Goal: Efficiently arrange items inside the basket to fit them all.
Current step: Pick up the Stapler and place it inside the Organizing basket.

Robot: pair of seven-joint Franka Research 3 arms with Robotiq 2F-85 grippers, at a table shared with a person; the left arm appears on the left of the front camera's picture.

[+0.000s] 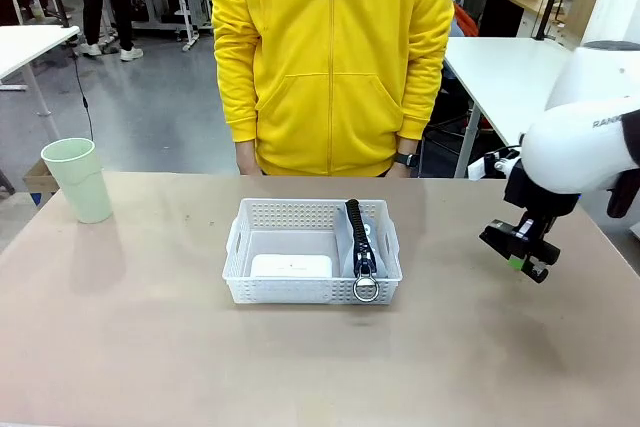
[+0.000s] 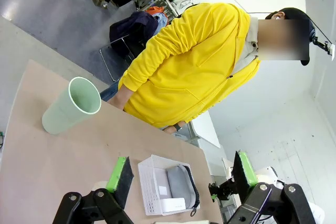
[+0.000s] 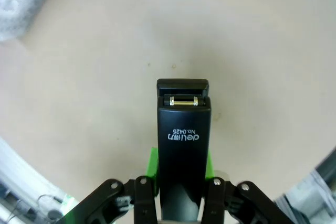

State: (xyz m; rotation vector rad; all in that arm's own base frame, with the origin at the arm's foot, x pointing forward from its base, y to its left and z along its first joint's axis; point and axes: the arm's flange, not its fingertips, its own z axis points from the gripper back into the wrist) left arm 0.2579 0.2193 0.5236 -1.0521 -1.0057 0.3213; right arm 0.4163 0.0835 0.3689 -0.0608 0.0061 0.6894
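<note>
Tan lab table point(image 1: 150, 347). Black stapler point(image 3: 184, 140) is pinched in the right gripper point(image 1: 520, 247), at three o'clock of the white basket point(image 1: 300, 215). Inside, the box point(image 1: 290, 265) and upright pouch point(image 1: 358, 237) leave a gap at the basket's eleven o'clock. Laying the stapler flat there would likely spare room for the cup point(image 1: 80, 179), far at nine o'clock. Its left gripper point(image 2: 181, 174) is spread, empty.

A: The shallow white rectangular plastic basket point(image 1: 300, 215) looks like smooth moulded plastic, its walls perforated; the white rounded rectangular box point(image 1: 291, 265) inside has a smooth, satin face.

B: Agreed; the grey soft pouch point(image 1: 348, 255) is matt cloth, with a black zipper point(image 1: 355, 225) and a shiny metal ring point(image 1: 366, 289).

A: The pale green plastic cup point(image 1: 78, 179) is matt; the small black stapler-like object point(image 3: 184, 140) is smooth plastic with a slight sheen, bright metal at its tip.

B: The beige tabletop point(image 1: 150, 347) is matt, faintly speckled; the person's yellow jacket point(image 1: 330, 57) is soft cloth.
</note>
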